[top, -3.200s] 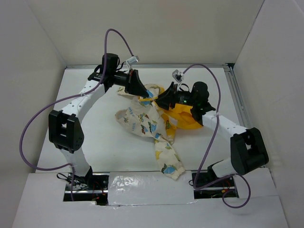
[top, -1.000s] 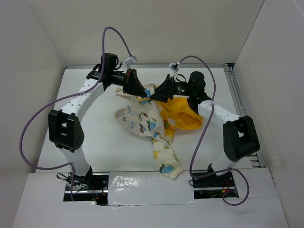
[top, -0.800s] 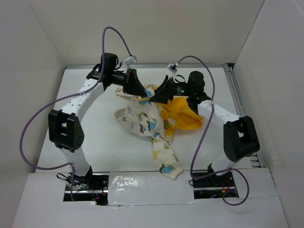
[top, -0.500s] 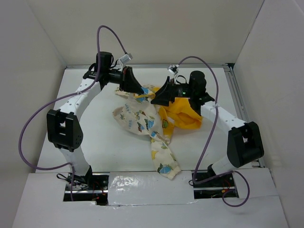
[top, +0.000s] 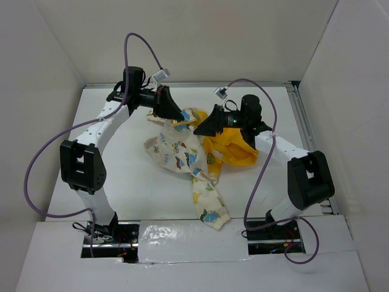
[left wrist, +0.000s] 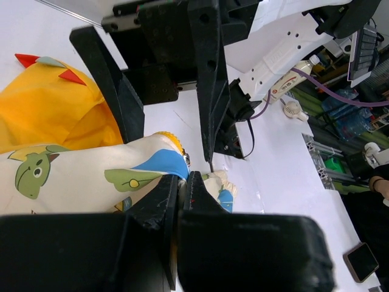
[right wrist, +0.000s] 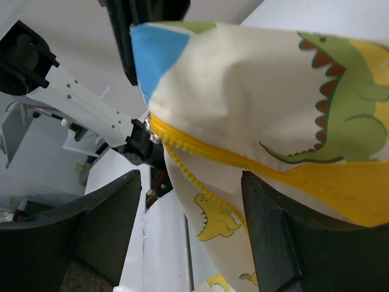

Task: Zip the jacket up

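Observation:
The jacket lies crumpled mid-table, cream with cartoon prints, its yellow lining spread to the right. My left gripper is shut on the jacket's upper edge, pinching cream fabric between its fingertips. My right gripper faces it from the right and stands open. In the right wrist view the jacket hangs in front of the right gripper, and the yellow zipper teeth run down between the wide-apart fingers without touching either.
The yellow hood with red triangles lies behind the held edge. A sleeve trails toward the near table edge. White walls enclose the table on three sides, and a metal rail runs along the right.
My left gripper has drawn the jacket slightly to the left and back. The right gripper has turned a little and opened wider, staying in about the same place.

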